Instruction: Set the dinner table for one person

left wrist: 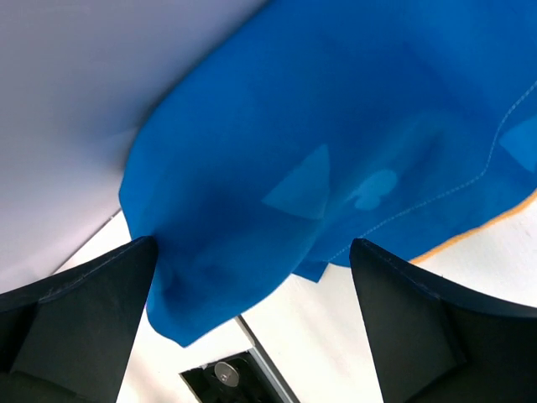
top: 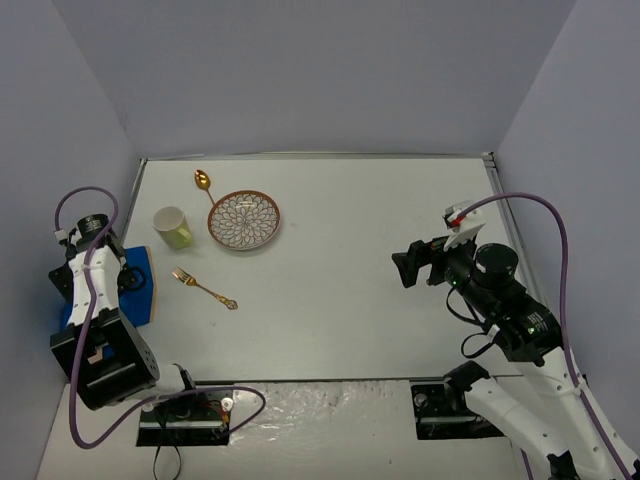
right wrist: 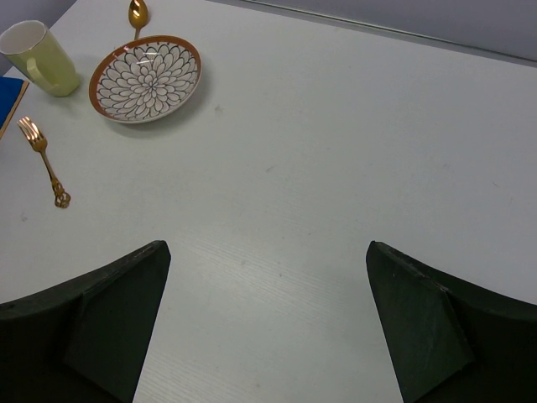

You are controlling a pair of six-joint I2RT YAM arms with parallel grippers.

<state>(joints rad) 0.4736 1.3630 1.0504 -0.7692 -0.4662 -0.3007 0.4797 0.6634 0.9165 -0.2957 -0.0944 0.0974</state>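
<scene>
The white dinner table [top: 350, 300] holds a flower-patterned plate [top: 243, 220] at the back left, with a gold spoon [top: 203, 181] behind it. Left of the plate stands a pale green cup [top: 172, 227], and a gold fork [top: 203, 288] lies in front. A blue placemat [top: 138, 283] lies bunched at the table's left edge. My left gripper [left wrist: 253, 243] is open right at it, and a fold of the placemat [left wrist: 277, 168] reaches between the fingers, against the left one. My right gripper [right wrist: 268, 248] hovers open above bare table [right wrist: 336, 126] on the right, holding nothing.
The table's grey rim [top: 135, 200] and grey enclosure walls close in the left, back and right sides. The plate [right wrist: 147, 77], cup [right wrist: 38, 57], fork [right wrist: 44, 159] and spoon [right wrist: 137, 13] sit far left in the right wrist view. Arm bases stand at the near edge.
</scene>
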